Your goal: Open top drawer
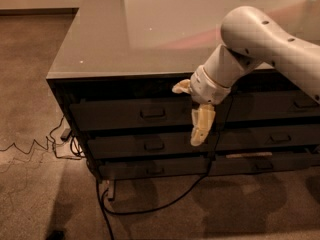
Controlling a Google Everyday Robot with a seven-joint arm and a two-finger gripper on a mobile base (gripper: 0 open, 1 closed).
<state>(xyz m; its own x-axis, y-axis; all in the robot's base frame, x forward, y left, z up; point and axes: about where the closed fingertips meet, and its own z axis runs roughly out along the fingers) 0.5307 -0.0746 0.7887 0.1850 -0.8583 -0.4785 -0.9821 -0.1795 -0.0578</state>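
The top drawer (115, 116) looks shut just beneath the worktop's (150, 39) front edge, toward the front left corner, its pull handle (152, 114) untouched. The gripper (201, 124) hangs below that edge, just right of the handle, probably lining up to hook it. It holds nothing; it stands fully open.

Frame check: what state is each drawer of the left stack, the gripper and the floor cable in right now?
top drawer: shut, handle not gripped.
middle drawer: shut.
bottom drawer: shut.
gripper: open, empty, in front of the top drawer, right of its handle.
black cable: lying loose on the carpet.
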